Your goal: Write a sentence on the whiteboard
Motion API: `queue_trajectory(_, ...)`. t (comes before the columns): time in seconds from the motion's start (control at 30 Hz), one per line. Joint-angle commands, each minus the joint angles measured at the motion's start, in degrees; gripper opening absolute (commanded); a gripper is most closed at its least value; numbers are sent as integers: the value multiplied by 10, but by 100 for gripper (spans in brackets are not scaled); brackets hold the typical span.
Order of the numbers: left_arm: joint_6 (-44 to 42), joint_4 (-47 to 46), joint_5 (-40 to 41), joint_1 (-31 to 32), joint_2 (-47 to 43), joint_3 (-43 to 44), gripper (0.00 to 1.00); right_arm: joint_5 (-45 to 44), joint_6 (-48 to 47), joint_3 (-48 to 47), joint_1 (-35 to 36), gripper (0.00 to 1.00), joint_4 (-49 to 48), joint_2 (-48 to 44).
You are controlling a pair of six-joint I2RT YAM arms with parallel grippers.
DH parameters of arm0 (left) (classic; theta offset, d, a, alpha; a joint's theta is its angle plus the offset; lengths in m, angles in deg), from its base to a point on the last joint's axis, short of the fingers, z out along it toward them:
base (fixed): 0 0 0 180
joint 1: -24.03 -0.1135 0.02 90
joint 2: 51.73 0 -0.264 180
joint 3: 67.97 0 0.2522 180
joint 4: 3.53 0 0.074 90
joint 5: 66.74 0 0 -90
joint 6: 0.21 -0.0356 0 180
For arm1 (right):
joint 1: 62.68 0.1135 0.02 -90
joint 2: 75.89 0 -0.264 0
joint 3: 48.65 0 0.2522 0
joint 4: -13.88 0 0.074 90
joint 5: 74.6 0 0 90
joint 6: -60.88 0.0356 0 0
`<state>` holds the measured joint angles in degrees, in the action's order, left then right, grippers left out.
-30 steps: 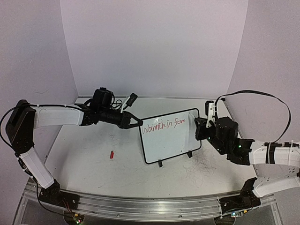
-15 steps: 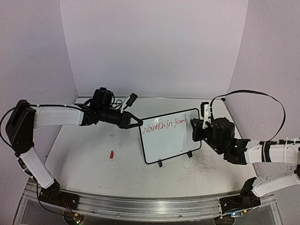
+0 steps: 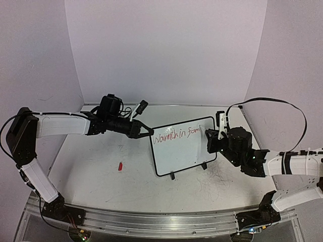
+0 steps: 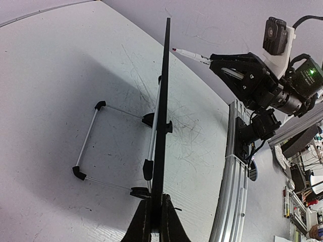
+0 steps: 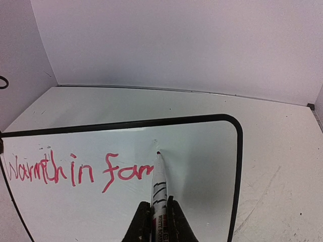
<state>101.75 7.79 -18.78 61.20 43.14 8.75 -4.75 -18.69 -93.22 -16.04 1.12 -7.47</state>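
The whiteboard (image 3: 184, 148) stands tilted on its two black clip feet at the table's middle; it also shows in the right wrist view (image 5: 202, 166) and edge-on in the left wrist view (image 4: 162, 116). Red words on it read "Warmth in fam" (image 5: 75, 169) in one line (image 3: 175, 135). My left gripper (image 3: 146, 132) is shut on the board's left edge (image 4: 157, 217). My right gripper (image 5: 159, 222) is shut on a white marker (image 5: 159, 184), whose red tip rests at the board just right of and above "fam". That gripper shows in the top view (image 3: 211, 137) by the board's right side.
A small red marker cap (image 3: 120, 166) lies on the table left of the board. The board's wire stand (image 4: 101, 146) reaches out behind it. Purple walls close the back and sides. An aluminium rail (image 3: 151, 222) runs along the near edge.
My right gripper moved slightly left and down with the marker, keeping the tip by the board just after "fam". The left arm and board stayed still.
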Motion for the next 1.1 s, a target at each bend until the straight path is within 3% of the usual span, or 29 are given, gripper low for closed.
queue_trajectory(0.0, -7, -11, -13, -3, -24, 2, 0, -13, 5, 0, -2, 0, -3, 1)
queue_trajectory(1.07, -7, -10, -15, -2, -27, 2, 0, -29, 0, -15, -2, 0, -20, 32)
